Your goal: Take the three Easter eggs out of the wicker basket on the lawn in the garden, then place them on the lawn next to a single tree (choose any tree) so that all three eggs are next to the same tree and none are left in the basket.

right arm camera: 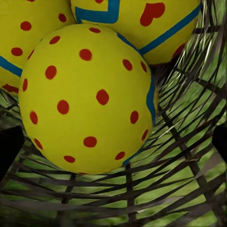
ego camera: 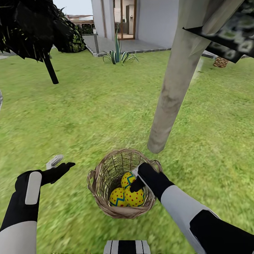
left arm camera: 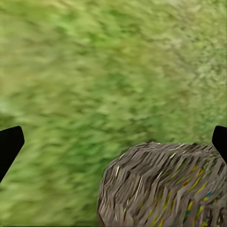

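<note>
Jaws of the right gripper [ego camera: 135, 180] spread inside the wicker basket [ego camera: 102, 203], astride the nearest egg [right arm camera: 87, 99]; left gripper [ego camera: 58, 165] jaws spread, idle. Risk: off-centre closure squeezes the egg sideways or tips the basket.

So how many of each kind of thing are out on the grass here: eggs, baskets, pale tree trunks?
Easter eggs: 3, all in the basket
Wicker basket: 1
Pale tree trunk: 1
Total: 5
</note>
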{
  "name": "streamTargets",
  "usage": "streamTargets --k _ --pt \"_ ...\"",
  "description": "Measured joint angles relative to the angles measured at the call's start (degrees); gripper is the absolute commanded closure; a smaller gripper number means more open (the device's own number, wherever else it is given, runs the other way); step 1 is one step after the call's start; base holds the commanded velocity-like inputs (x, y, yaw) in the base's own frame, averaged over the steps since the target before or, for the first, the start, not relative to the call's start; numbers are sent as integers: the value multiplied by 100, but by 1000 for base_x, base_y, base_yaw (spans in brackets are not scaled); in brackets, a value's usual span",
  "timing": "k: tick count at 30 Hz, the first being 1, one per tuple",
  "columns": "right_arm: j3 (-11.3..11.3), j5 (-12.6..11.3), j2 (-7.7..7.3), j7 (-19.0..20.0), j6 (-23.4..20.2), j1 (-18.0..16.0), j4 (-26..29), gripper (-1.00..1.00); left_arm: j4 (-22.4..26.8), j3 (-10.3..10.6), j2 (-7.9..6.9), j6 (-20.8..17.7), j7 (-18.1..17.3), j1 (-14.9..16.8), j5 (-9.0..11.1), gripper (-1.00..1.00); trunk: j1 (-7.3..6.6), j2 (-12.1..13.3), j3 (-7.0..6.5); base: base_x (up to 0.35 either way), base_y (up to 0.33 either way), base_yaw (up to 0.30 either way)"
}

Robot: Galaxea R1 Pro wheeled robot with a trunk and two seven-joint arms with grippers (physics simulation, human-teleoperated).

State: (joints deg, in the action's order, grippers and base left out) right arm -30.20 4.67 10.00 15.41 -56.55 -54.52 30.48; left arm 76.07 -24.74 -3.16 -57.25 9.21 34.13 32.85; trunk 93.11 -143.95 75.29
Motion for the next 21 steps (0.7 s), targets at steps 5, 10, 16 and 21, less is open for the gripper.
streamTargets --k 5,10,16,21 --pt "-1 7 0 19 0 -34 34 -100 5 -7 0 0 -3 0 3 -100 0 0 1 0 0 0" --pt "-1 0 0 27 15 -31 50 -100 -6 -9 0 0 -6 2 3 -100 7 -4 67 0 0 0" --pt "-1 -90 0 40 41 -30 62 -100 -6 -10 0 0 -6 0 2 -100 12 -7 112 0 0 0" --pt "-1 -94 0 46 62 -28 97 -100 -1 -10 0 0 -7 1 1 -100 18 -9 155 0 0 0"
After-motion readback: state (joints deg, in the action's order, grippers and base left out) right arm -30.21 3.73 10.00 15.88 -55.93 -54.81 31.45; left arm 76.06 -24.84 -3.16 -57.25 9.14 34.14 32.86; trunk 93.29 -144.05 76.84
